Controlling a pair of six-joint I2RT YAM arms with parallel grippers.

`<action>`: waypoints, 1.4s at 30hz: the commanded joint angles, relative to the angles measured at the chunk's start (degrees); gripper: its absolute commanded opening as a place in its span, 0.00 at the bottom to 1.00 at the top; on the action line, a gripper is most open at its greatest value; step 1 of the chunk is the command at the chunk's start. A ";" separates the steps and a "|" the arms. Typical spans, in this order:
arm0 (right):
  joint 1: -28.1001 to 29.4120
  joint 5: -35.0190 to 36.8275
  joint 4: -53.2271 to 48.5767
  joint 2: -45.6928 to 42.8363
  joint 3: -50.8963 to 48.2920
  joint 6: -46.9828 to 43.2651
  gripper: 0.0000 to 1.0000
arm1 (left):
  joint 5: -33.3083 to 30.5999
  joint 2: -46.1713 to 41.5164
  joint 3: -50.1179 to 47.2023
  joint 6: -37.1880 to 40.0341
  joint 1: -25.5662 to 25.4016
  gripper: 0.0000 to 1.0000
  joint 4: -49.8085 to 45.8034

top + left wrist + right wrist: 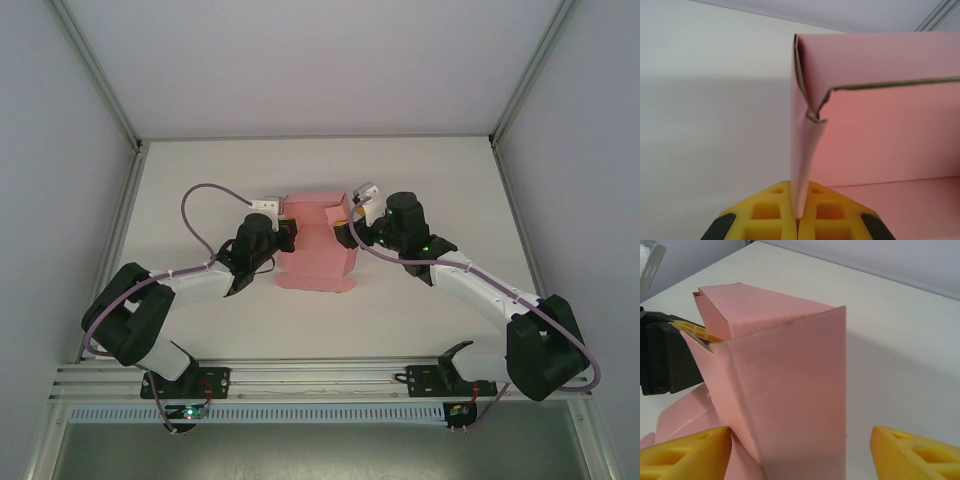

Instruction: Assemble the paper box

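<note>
The paper box (318,250) is pink card, partly folded up, standing in the middle of the white table between both arms. My left gripper (288,235) is at its left side, and its yellow fingers (799,217) are shut on the upright left wall of the box (880,135). At the box's right side is my right gripper (345,228). In the right wrist view it (797,442) is open and straddles a raised wall of the box (790,380). Its left finger is next to the card and its right finger stands well apart. The left gripper's black body (665,360) shows beyond the box.
White enclosure walls (70,150) close in the table on the left, right and back. An aluminium rail (320,380) runs along the near edge by the arm bases. Bare table (440,180) lies behind and to both sides of the box.
</note>
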 commanded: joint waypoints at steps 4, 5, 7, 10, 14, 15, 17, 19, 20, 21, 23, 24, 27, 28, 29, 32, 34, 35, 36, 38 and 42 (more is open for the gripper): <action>1.21 4.74 -0.29 0.60 2.41 -1.66 0.71 | 0.76 -0.40 1.24 0.84 -0.58 0.00 0.05; 1.35 6.57 -0.58 0.68 2.43 -1.74 0.70 | 0.89 -0.59 1.08 0.82 -0.65 0.00 0.27; 1.88 10.36 -0.80 1.23 2.58 -1.68 0.69 | 1.16 -0.99 1.06 0.99 -0.75 0.00 0.20; 3.16 16.64 -0.33 2.31 2.69 -1.98 0.60 | 1.06 -1.29 1.06 1.04 -1.01 0.00 0.11; 5.27 25.21 1.28 3.77 2.89 -2.85 0.48 | 0.63 -1.27 1.28 0.74 -1.30 0.00 0.09; 5.79 27.15 1.62 4.20 2.87 -3.04 0.46 | 0.46 -1.29 1.39 0.56 -1.44 0.00 0.11; 6.52 30.34 2.68 5.13 3.00 -3.34 0.40 | 0.39 -1.26 1.77 0.50 -1.63 0.00 -0.21; 7.09 33.45 3.43 5.98 3.13 -3.56 0.33 | -0.51 -1.29 2.31 0.36 -1.93 0.00 -1.03; 7.27 34.82 3.58 6.42 3.31 -3.61 0.29 | -0.84 -1.37 2.42 0.33 -2.06 0.00 -1.59; 7.36 36.26 3.72 6.84 3.46 -3.59 0.28 | -1.73 -1.39 2.56 0.14 -2.23 0.00 -1.90; 7.59 39.16 3.46 7.69 4.06 -3.96 0.24 | -3.17 -1.46 2.96 -0.53 -2.44 0.00 -2.80; 7.91 41.61 3.46 8.55 4.27 -4.32 0.21 | -4.25 -1.56 3.19 -1.03 -2.53 0.00 -3.54; 8.33 48.18 2.37 10.63 5.41 -5.54 0.15 | -7.66 -1.75 4.40 -2.27 -2.72 0.00 -7.16; 8.33 49.88 1.85 11.21 5.79 -5.70 0.14 | -9.65 -1.81 4.85 -2.96 -2.75 0.00 -9.08; 8.27 51.48 1.78 11.74 5.97 -6.39 0.13 | -11.66 -1.81 5.38 -3.59 -2.75 0.00 -11.17; 7.70 55.96 3.60 13.21 5.84 -8.99 0.10 | -16.11 -2.10 5.92 -5.17 -2.76 0.00 -15.12; 7.21 59.23 4.36 14.36 6.25 -10.59 0.08 | -18.94 -2.01 6.72 -6.50 -2.74 0.00 -18.43; 6.90 60.60 4.22 15.02 6.74 -11.32 0.06 | -20.64 -1.84 7.38 -7.00 -2.75 0.00 -20.72; 6.55 62.09 3.99 15.45 7.16 -11.63 0.06 | -22.62 -1.54 7.98 -7.51 -2.77 0.00 -22.91; 5.99 63.72 3.52 16.17 7.85 -12.40 0.05 | -26.29 -1.01 8.88 -8.84 -2.58 0.00 -26.79; 4.63 70.52 3.19 17.60 8.91 -13.31 0.03 | -29.36 -0.84 9.08 -12.12 -1.80 0.00 -31.37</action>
